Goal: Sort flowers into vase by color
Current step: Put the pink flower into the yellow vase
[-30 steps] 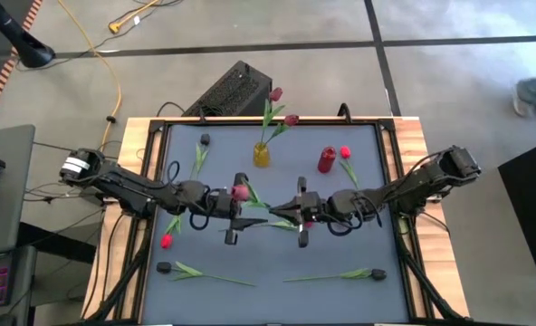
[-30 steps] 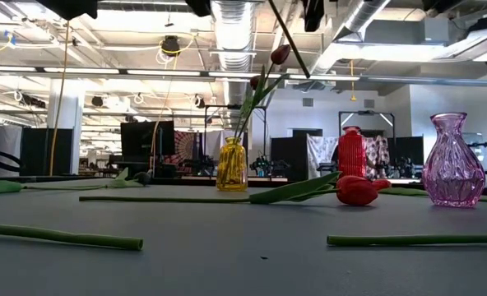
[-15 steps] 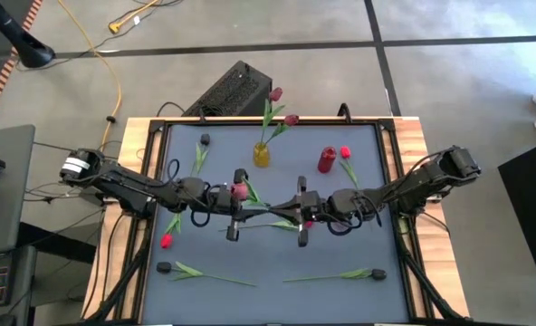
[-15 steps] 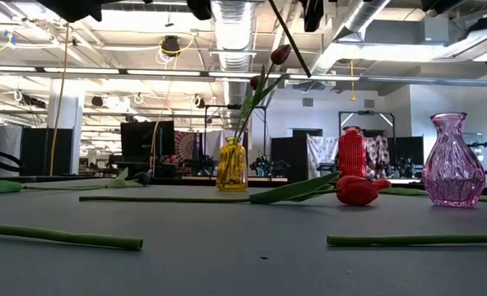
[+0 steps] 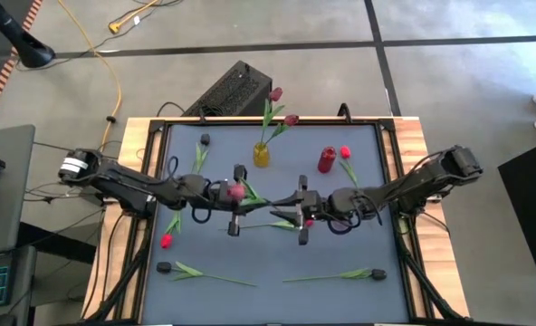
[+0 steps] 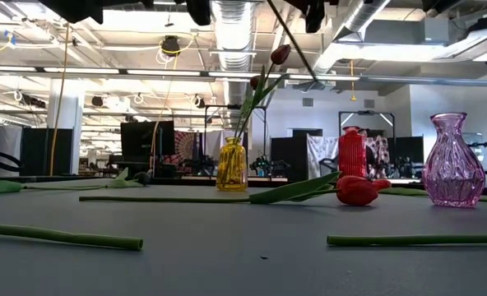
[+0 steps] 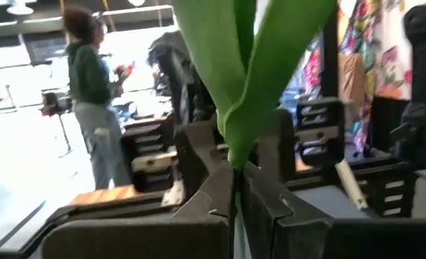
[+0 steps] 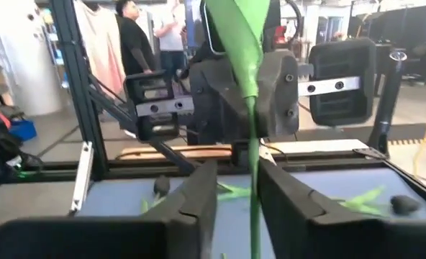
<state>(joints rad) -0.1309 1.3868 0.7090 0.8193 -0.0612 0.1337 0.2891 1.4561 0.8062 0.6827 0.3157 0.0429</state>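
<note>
Right now the left gripper (image 5: pixel 234 201) pinches and the right gripper (image 5: pixel 301 210) is letting go of one flower (image 5: pixel 239 191) above mid-table, its stem lying sideways between them, the head nearer the left.

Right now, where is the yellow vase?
In the high view the yellow vase stands at the table's far middle, left of the red vase, with two maroon tulips in it; both grippers are nearer the front.

Black box (image 5: pixel 227 91) behind table (image 5: pixel 363 244).
</note>
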